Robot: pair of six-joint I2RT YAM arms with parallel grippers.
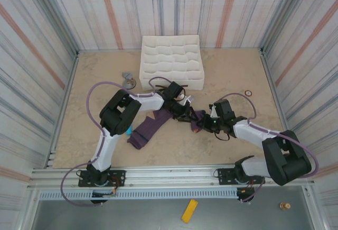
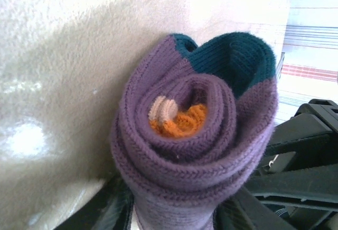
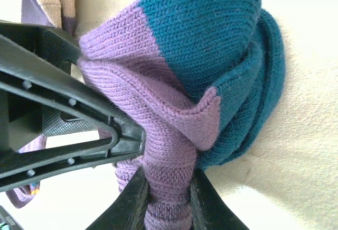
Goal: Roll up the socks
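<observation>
The rolled sock (image 2: pixel 195 150) is purple knit with a dark teal toe and orange tucked inside, the flat sock (image 1: pixel 143 132) is purple, and the bench (image 1: pixel 237 76) is sandy beige.

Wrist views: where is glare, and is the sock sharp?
Left wrist view: glare washes out the table, and the rolled sock looks slightly soft. Right wrist view: its knit is crisp, but the lower left corner is blown white.
</observation>
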